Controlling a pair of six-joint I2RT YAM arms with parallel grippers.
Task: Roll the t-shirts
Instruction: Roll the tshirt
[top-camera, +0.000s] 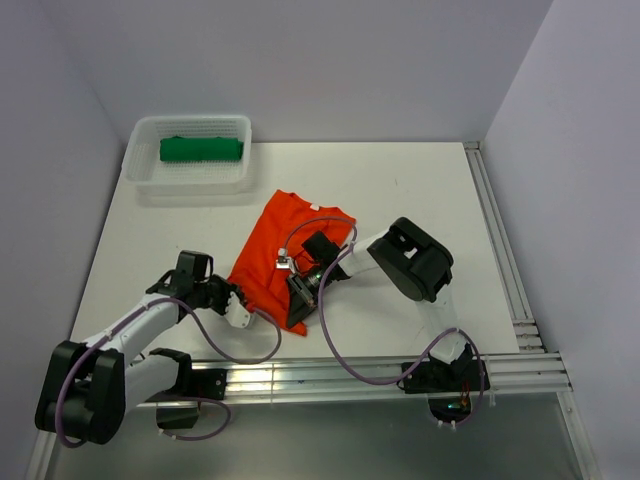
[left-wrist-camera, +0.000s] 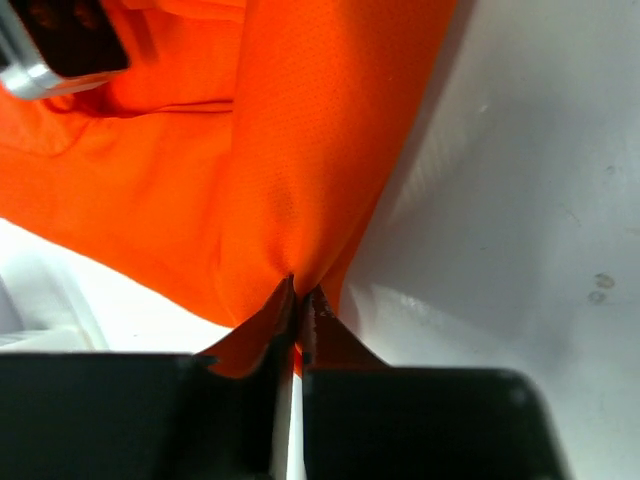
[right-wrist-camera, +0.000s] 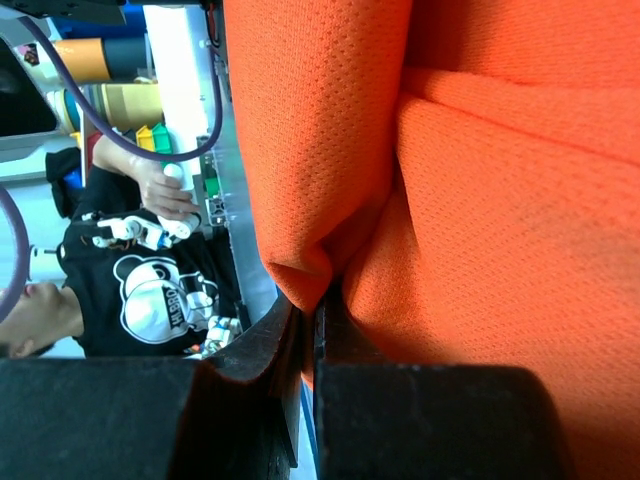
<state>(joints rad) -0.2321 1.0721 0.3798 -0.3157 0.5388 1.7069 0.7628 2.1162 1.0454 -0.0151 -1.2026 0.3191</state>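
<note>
The orange-red t-shirt (top-camera: 285, 235) lies on the white table, crumpled into a wide heap near the middle. My left gripper (top-camera: 243, 303) is shut on its near left corner; the left wrist view shows the cloth (left-wrist-camera: 300, 180) pinched between the closed fingers. My right gripper (top-camera: 300, 296) is shut on the shirt's near right edge, lifted a little; the right wrist view shows the cloth (right-wrist-camera: 470, 200) bunched in the jaws. The dark green t-shirt (top-camera: 201, 149) lies rolled up in the white mesh basket (top-camera: 140, 170) at the back left.
Aluminium rails run along the table's near edge (top-camera: 330, 372) and right side (top-camera: 497, 240). Grey walls close in the back and sides. The right arm's elbow (top-camera: 418, 258) stands over the table's middle right.
</note>
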